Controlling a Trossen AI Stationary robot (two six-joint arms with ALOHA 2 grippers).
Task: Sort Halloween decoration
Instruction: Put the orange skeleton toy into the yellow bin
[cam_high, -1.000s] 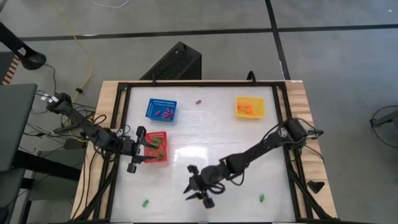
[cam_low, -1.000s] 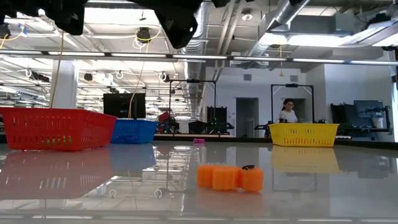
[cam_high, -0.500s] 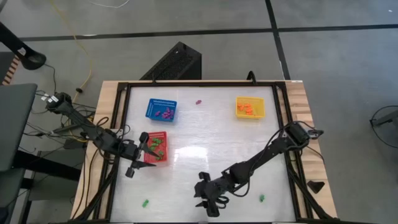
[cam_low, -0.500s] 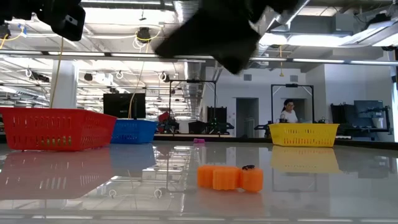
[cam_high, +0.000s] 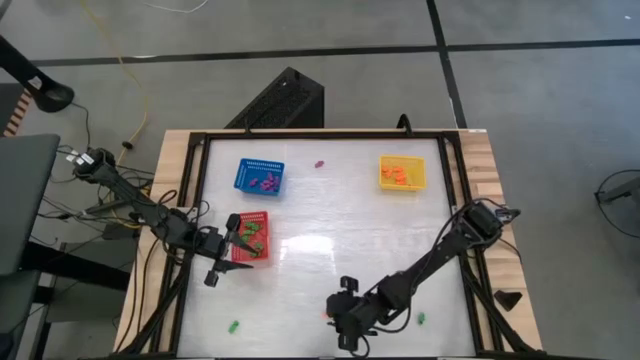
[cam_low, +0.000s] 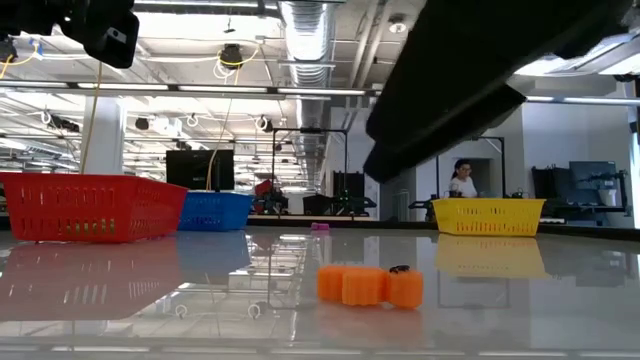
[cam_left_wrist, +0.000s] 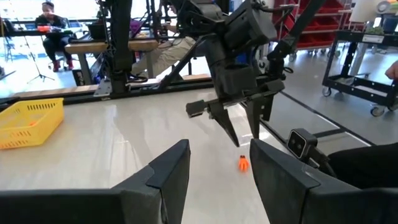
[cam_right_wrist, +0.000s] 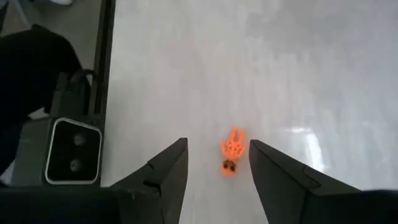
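At table's near edge: right gripper (cam_right_wrist: 213, 163) hovers, fingers apart, over orange trinket (cam_right_wrist: 232, 149). Likely light, hard plastic, skittish; pinch across its middle. Left gripper (cam_left_wrist: 214, 165) open by red basket (cam_high: 251, 238).

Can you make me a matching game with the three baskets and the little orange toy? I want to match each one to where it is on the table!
Things:
1. blue basket
2. red basket
3. yellow basket
4. orange trinket

Places:
A. far side of the table, on the right arm's side
B. near edge, lying on the table under the open right gripper
C. far side of the table, on the left arm's side
D. left side, right next to the left gripper

Pairs: 1-C, 2-D, 3-A, 4-B
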